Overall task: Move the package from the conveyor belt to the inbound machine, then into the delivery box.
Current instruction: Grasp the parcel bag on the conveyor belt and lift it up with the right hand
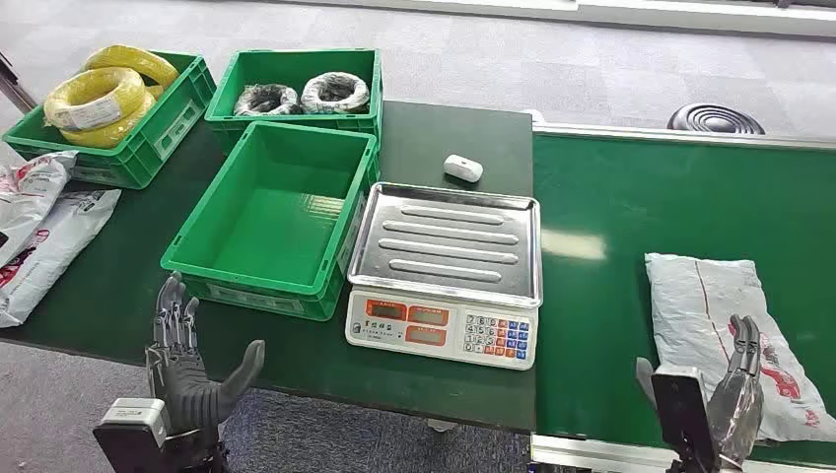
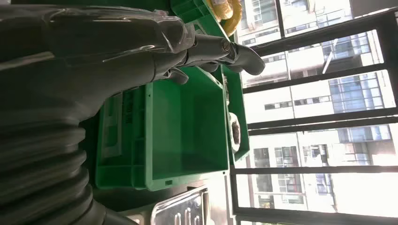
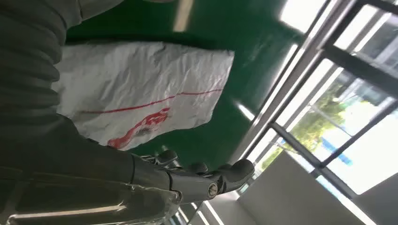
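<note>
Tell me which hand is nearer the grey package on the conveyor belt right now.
Right. The right hand hovers open at the near edge of the package, overlapping it in the head view. The left hand is far across the table, in front of the empty green bin.

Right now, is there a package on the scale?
No, the scale tray is bare; the package lies on the belt by the right hand.

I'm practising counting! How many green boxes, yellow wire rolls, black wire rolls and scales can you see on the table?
Green boxes: 3
Yellow wire rolls: 3
Black wire rolls: 2
Scales: 1
Total: 9
</note>
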Robot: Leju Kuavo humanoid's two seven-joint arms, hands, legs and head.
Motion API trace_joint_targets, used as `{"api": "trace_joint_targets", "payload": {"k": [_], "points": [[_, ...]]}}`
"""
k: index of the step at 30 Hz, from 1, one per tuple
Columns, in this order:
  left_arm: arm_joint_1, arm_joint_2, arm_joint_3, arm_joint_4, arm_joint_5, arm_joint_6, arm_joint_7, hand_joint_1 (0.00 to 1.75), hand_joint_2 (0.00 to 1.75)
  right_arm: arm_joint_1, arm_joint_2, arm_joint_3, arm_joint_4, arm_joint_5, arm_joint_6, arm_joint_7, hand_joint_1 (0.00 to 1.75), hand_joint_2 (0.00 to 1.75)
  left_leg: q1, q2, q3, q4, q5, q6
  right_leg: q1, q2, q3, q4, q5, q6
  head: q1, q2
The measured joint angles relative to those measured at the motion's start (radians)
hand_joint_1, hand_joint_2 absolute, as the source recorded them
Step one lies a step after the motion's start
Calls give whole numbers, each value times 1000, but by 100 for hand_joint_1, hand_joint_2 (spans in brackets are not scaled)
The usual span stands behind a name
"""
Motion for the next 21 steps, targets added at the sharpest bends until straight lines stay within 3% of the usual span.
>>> {"api": "trace_joint_targets", "payload": {"k": [2, 5, 9, 13, 21], "points": [[-8, 1, -2, 0, 9, 0, 0, 0, 175, -40, -22, -12, 63, 19, 11, 38, 0, 175, 0, 0, 0, 0, 0, 0, 0, 0, 0, 0, 0, 0, 0, 0], [-36, 4, -9, 1, 29, 0, 0, 0, 175, -160, -88, -37, 276, 85, 47, 133, 0, 175, 0, 0, 1, 1, 1, 1, 0, 0, 0, 0, 1, 0, 0, 0], [-56, 6, -16, 5, 38, 1, 0, 0, 175, -284, -148, -44, 544, 195, 72, 261, 0, 0, 0, -1, 1, 1, 1, 1, 0, -1, 0, 0, 1, 0, 0, 0], [-66, 6, -23, 7, 41, 6, 0, 0, 175, -372, -198, -15, 757, 358, 61, 468, 0, 0, 0, -2, 0, 1, 1, 1, 0, -2, -1, 0, 1, 1, 0, 0], [-75, 7, -30, 9, 42, 10, 0, 0, 175, -446, -238, 18, 925, 384, 50, 497, 0, 0, 0, -2, -1, 1, 1, 1, 0, -2, -1, 0, 1, 1, 0, 0]]}}
